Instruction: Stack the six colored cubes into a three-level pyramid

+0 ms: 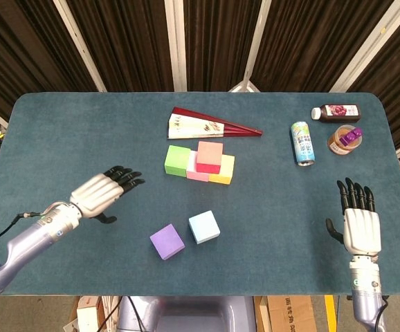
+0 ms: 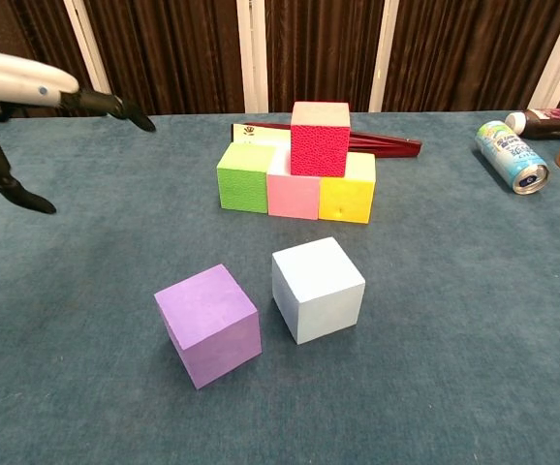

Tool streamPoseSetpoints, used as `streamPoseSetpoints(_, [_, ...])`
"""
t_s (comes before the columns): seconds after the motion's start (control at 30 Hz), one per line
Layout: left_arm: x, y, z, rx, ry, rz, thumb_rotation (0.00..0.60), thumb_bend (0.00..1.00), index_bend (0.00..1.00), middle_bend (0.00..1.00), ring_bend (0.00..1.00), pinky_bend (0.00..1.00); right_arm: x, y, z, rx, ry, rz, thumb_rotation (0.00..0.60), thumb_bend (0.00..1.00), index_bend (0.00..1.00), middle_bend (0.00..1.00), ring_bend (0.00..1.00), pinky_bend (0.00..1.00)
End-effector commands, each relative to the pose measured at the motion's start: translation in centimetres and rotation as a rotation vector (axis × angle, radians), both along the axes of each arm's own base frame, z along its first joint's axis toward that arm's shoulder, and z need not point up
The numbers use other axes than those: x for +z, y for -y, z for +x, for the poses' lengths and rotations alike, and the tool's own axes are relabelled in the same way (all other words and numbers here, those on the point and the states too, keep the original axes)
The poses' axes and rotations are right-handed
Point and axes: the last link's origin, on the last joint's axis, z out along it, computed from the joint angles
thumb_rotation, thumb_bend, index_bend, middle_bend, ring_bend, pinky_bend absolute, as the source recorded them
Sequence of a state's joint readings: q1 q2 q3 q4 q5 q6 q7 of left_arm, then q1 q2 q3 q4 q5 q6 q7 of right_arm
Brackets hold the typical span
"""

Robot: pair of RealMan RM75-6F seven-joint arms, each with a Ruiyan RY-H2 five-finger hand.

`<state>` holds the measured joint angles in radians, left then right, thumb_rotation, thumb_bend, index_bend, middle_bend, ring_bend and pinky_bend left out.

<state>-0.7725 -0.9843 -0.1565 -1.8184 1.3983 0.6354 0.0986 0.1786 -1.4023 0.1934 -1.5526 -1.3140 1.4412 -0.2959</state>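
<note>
Purple cube (image 2: 209,324) and pale blue cube (image 2: 318,289) sit side by side low in the chest view. Left hand (image 1: 103,193), fingers spread and empty, hovers mid-left over the table (image 1: 68,138); right hand (image 1: 360,223) hovers spread and empty at lower right. Further back, green cube (image 2: 243,177), pink cube (image 2: 293,196) and yellow cube (image 2: 349,191) form a touching row, with the red cube (image 2: 320,138) on top.
</note>
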Motion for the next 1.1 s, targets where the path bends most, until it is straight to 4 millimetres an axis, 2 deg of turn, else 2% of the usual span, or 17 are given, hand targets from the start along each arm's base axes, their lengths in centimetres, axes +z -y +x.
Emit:
streamPoseSetpoints(0.03, [-1.1, 0.2, 0.7, -0.005, -0.013, -0.049, 0.600, 0.25, 0.05, 0.02, 0.00, 0.00, -0.1, 0.0, 0.0, -0.005, 0.002, -0.001, 0.600, 0.33, 0.00, 0.04, 0.00, 0.00])
streamPoseSetpoints(0.27, [-2.6, 0.7, 1.5, -0.040, -0.060, -0.109, 0.600, 0.25, 0.05, 0.02, 0.00, 0.00, -0.1, 0.2, -0.3, -0.025, 0.016, -0.009, 0.600, 0.33, 0.00, 0.04, 0.00, 0.00])
streamPoseSetpoints(0.67, [-5.1, 2.7, 3.3, -0.105, -0.065, -0.203, 0.600, 0.25, 0.07, 0.07, 0.00, 0.00, -0.2, 0.4, -0.7, -0.052, 0.039, -0.013, 0.600, 0.34, 0.00, 0.04, 0.00, 0.00])
streamPoseSetpoints(1.1, [-6.6, 4.1, 4.0, -0.153, -0.053, -0.229, 0.600, 0.25, 0.10, 0.12, 0.00, 0.00, 0.1, 0.3, -0.9, -0.064, 0.069, -0.025, 0.600, 0.33, 0.00, 0.04, 0.00, 0.00])
